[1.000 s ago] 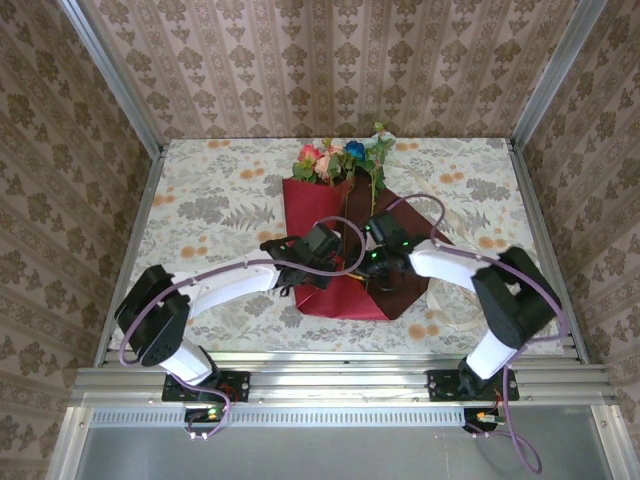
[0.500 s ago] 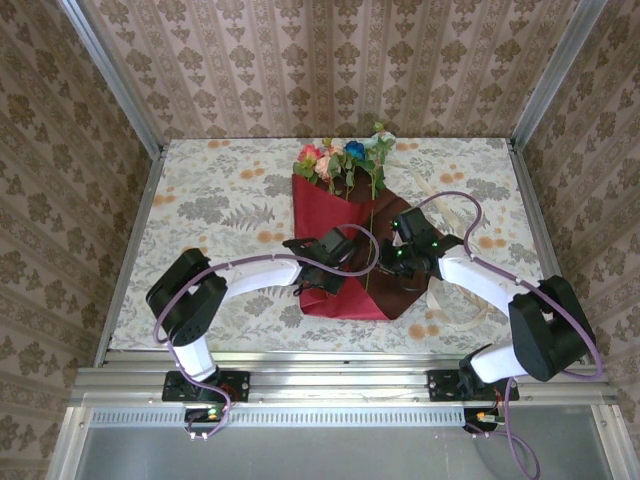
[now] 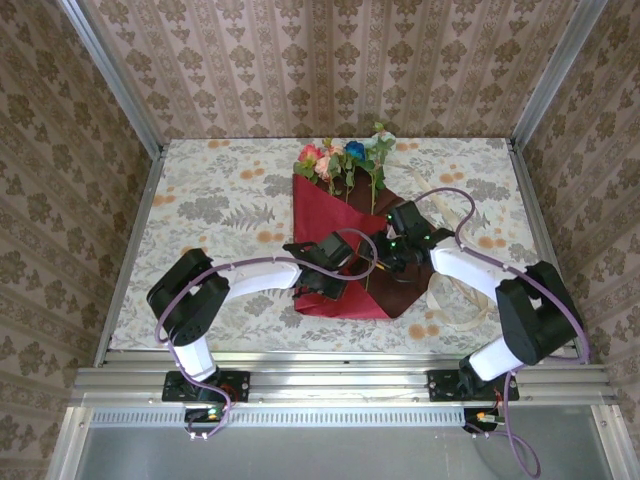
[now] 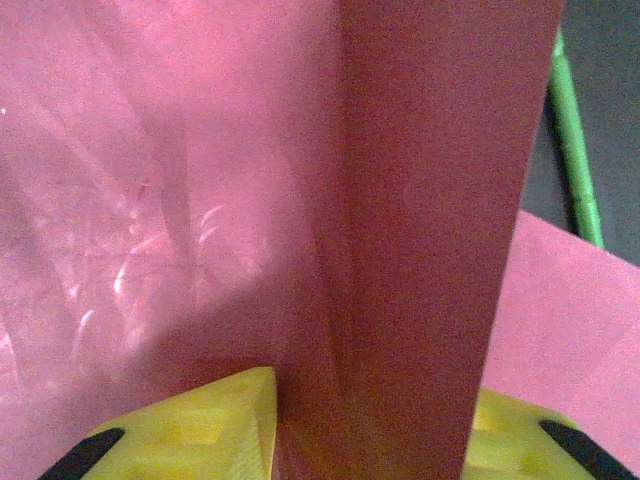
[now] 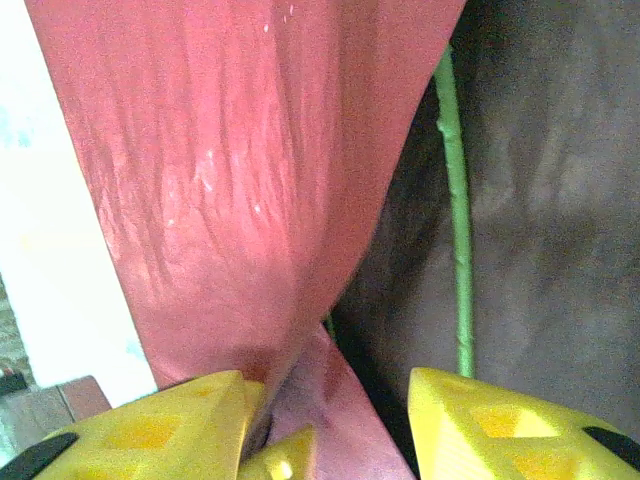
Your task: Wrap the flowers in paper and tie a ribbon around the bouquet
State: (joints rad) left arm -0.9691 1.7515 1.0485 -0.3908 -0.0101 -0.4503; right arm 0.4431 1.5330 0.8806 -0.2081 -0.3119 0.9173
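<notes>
Your left gripper [image 4: 370, 405] partway open, a fold of the paper [image 3: 322, 212] standing between its fingers, your right gripper [image 5: 330, 400] parted too, red fold against one finger, green stem [image 5: 456, 210] just beside, paper lying mid table [image 3: 205, 215], flowers [image 3: 345, 158] at its far end.

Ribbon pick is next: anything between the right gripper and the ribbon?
Nothing visible blocks it. The ribbon lies bare on the tablecloth right of the paper, partly under the right arm's own forearm. The right gripper hangs over the paper's maroon side.
</notes>
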